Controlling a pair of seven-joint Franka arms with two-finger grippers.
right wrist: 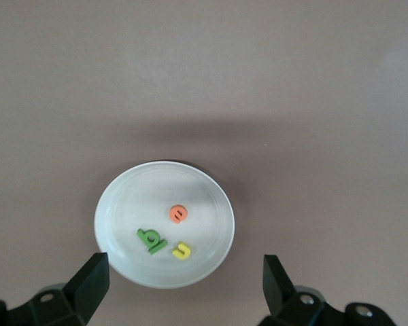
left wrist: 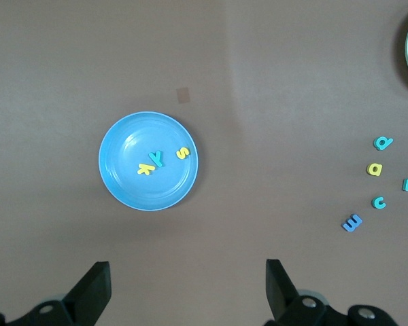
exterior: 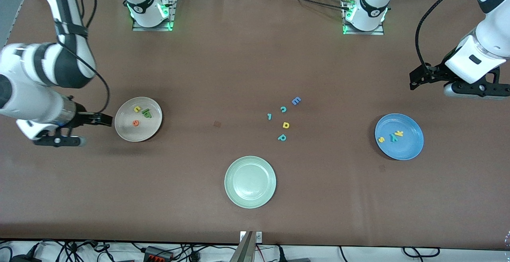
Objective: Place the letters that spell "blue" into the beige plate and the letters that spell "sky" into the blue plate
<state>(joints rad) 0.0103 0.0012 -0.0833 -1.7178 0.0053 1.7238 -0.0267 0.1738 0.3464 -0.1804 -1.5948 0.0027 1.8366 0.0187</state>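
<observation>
Both sets are sitting plated: the beige plate (exterior: pixel 138 119) is lying just right of the empty, wide-open right pincer (exterior: pixel 97 118); the left pincer (exterior: pixel 416 79), upper right, is waiting agape above the blue plate (exterior: pixel 399 136).

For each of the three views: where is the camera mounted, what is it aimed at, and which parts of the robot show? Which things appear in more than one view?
Front view: high across the table, facing both bases; shows both arms, the pale green plate and loose letters.
Left wrist view: on the left arm, looking down at the blue plate; open left gripper fingers show.
Right wrist view: on the right arm, looking down at the beige plate; open right gripper fingers show.
Shared: front view shows both plates; front and left wrist views share the loose letters.
</observation>
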